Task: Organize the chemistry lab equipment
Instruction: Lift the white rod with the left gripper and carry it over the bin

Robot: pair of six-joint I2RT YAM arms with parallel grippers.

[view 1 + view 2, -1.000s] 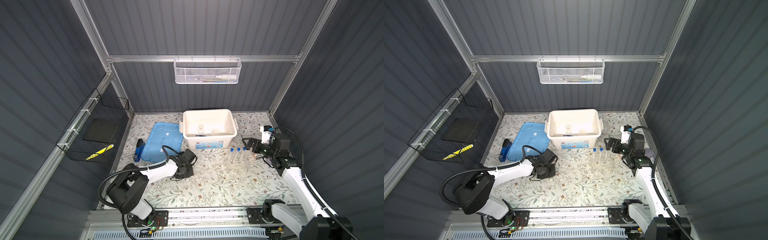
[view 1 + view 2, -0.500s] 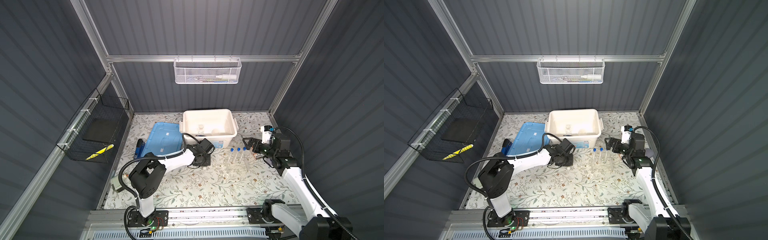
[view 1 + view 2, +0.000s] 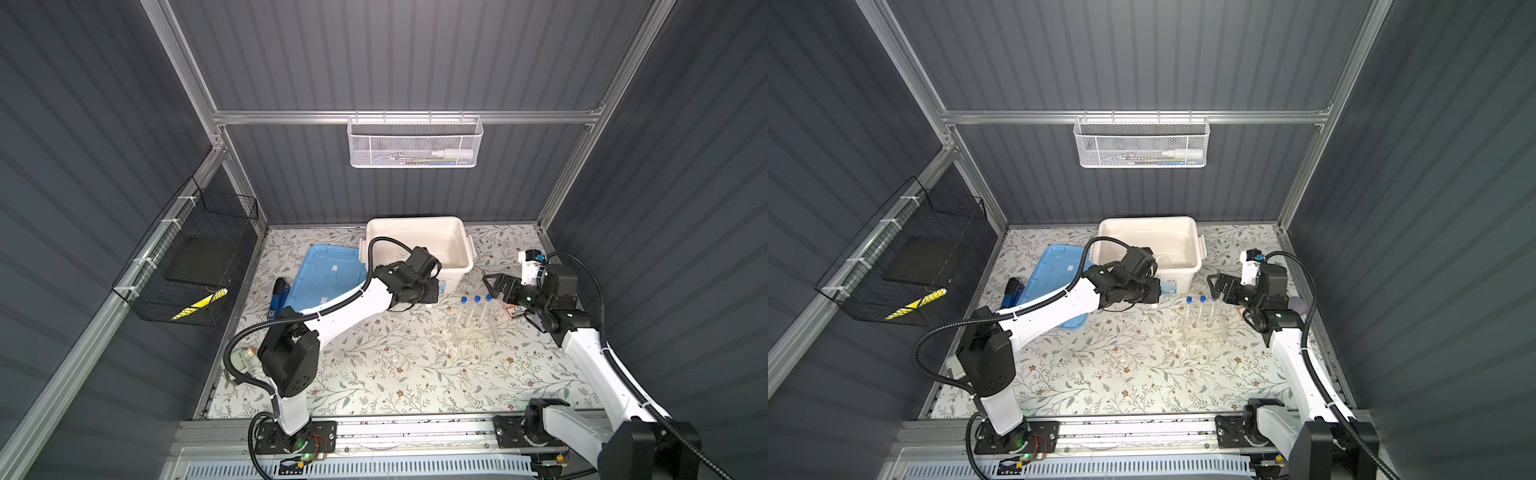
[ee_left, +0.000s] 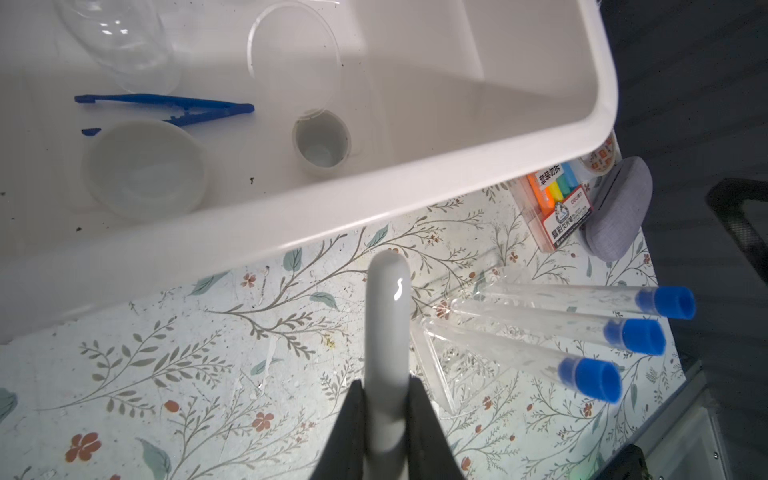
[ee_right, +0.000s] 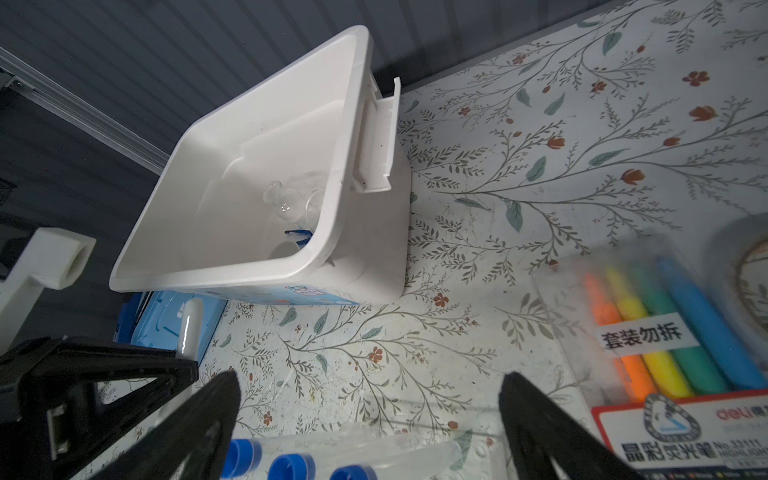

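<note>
Qty: 3 test tubes [image 4: 540,322], blue caps, upright in 1 clear rack [image 4: 457,370]; 1 pestle [image 4: 386,324]. Inside white bin [image 4: 374,199]: 2 white bowls [image 4: 143,168], 1 blue tweezers [image 4: 166,106], 2 glass vessels [image 4: 120,37].

Surface: floral-print worktop [image 3: 395,374]; dark ribbed walls [image 3: 395,62] on 3 sides.

Left gripper [image 4: 386,384]: fingers clamped on pestle, held over worktop just outside bin rim, near rack.

Right gripper [image 5: 370,386]: fingers wide apart, empty, near tube caps.
</note>
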